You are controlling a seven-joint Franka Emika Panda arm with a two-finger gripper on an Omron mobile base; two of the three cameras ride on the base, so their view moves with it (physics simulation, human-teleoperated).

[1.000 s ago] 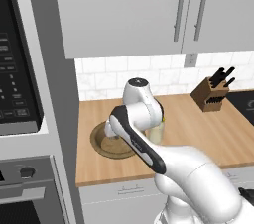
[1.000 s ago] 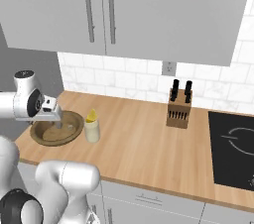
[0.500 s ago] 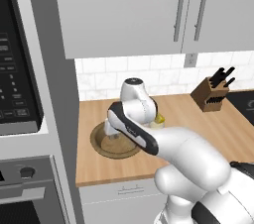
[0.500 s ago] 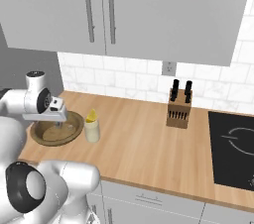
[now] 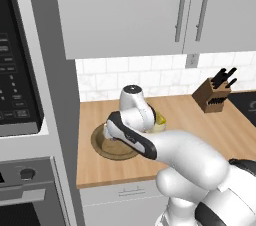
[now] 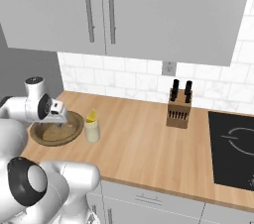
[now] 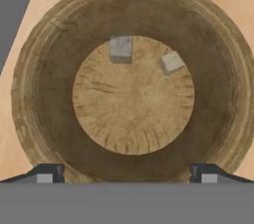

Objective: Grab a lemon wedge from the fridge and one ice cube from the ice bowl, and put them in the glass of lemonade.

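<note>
The brown ice bowl [image 7: 44,114] lies right under my hand on the wooden counter, with two pale ice cubes [image 7: 120,48] [image 7: 171,62] on its floor. My gripper [image 7: 126,173] is open, its fingertips [image 7: 47,173] wide apart above the bowl's near rim and holding nothing. From the right, the gripper [image 6: 58,121] hangs just over the ice bowl [image 6: 69,131]. The glass of lemonade [image 6: 92,131] stands next to the bowl, with the yellow lemon wedge [image 6: 92,115] at its top. My arm partly covers the glass [image 5: 159,124] and bowl [image 5: 102,145]. The fridge is out of view.
A knife block [image 6: 178,110] stands at the back of the counter, a black cooktop [image 6: 233,148] to its right. Wall cabinets [image 5: 150,10] hang overhead. A tall oven and microwave column [image 5: 20,95] borders the counter on the left.
My hand has shifted a little forward over the bowl and come down closer above its middle. The bowl, glass and wedge have stayed put.
</note>
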